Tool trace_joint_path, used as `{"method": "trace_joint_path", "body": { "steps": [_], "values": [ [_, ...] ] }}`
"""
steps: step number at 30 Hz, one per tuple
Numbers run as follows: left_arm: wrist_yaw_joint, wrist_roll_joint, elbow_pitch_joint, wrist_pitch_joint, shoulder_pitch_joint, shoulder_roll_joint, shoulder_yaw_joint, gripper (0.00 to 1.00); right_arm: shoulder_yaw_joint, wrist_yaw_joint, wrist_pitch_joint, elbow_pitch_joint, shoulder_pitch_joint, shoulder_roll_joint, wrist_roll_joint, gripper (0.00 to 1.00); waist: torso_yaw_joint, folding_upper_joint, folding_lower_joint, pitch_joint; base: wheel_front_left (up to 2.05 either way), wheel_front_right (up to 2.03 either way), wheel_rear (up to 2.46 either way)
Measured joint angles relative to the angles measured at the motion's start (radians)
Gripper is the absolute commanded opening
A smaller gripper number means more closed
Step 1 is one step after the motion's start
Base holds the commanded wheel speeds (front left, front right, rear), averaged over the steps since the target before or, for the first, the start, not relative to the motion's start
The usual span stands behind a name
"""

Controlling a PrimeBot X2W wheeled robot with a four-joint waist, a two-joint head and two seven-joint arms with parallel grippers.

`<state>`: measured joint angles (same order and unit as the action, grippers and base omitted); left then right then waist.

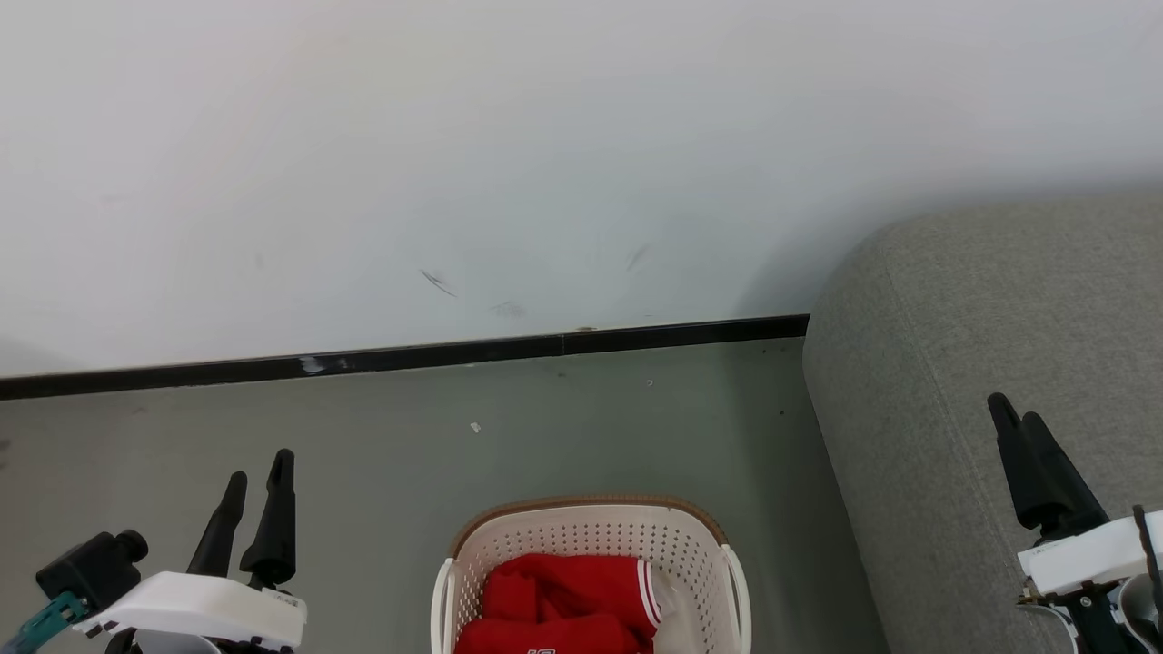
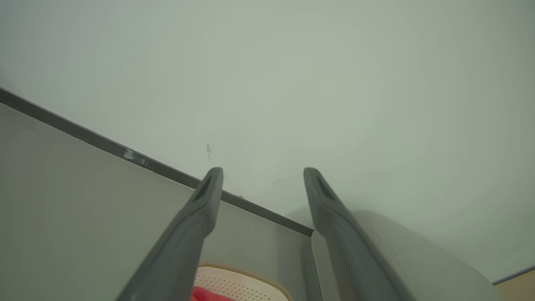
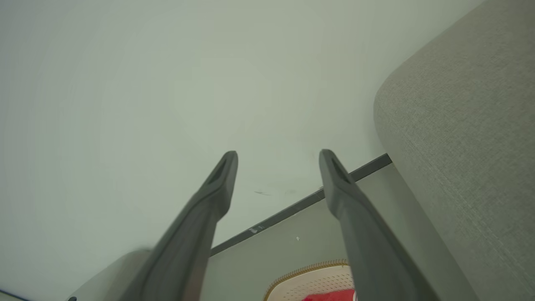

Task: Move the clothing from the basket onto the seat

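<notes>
The clothing (image 1: pixel 568 604) lies inside the basket (image 1: pixel 591 507). It is a bright-red bundle below the rim, with white stripe trim along its right-hand edge. A fragment of white lettering shows on the red fabric where the head view cuts it off. Both grippers are apart from the clothing.

The basket stands upright on the grey-green floor (image 1: pixel 363 454). It is cream-white, with perforated walls and a brown woven-look rim. Its near part runs out of the head view at the lower edge.

The seat (image 1: pixel 981 345) stands to the right of the basket and near it, with a narrow strip of floor between the two. Its light-grey fabric has a rounded, padded corner, and its top surface lies higher than the basket rim.

The left gripper (image 1: pixel 261 465) hangs to the left of the basket, well apart from it, above bare floor. In the left wrist view its two dark fingers stand spread wide with nothing between them, so it is open and empty.

The right gripper (image 1: pixel 1015 411) hangs to the right of the basket, over the seat. In the right wrist view its fingers are likewise spread wide with nothing between them.

Beyond the basket, a black skirting board (image 1: pixel 409 356) runs along the foot of a white wall (image 1: pixel 545 136). The wall carries a few dark scuff marks.
</notes>
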<state>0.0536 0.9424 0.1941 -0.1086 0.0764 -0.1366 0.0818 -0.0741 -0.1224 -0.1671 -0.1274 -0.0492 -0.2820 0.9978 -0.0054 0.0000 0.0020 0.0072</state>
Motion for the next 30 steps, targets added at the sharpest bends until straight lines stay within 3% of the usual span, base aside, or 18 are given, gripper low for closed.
{"method": "trace_joint_path", "body": {
  "steps": [15, 30],
  "values": [
    [-0.048, -0.233, -0.006, -0.052, 0.021, -0.007, 0.043, 1.00, 0.031, -0.001, -0.028, 0.015, 0.000, 0.033, -0.306, 1.00, -0.001, 0.0000, -0.0012, 0.005, 0.00, 0.00, 0.00],
    [-0.060, -0.421, -0.010, -0.104, 0.044, 0.001, 0.062, 1.00, 0.069, -0.001, -0.059, 0.017, 0.000, 0.060, -0.572, 1.00, -0.002, 0.0000, -0.0014, 0.004, 0.00, 0.00, 0.00]
  ]
}}
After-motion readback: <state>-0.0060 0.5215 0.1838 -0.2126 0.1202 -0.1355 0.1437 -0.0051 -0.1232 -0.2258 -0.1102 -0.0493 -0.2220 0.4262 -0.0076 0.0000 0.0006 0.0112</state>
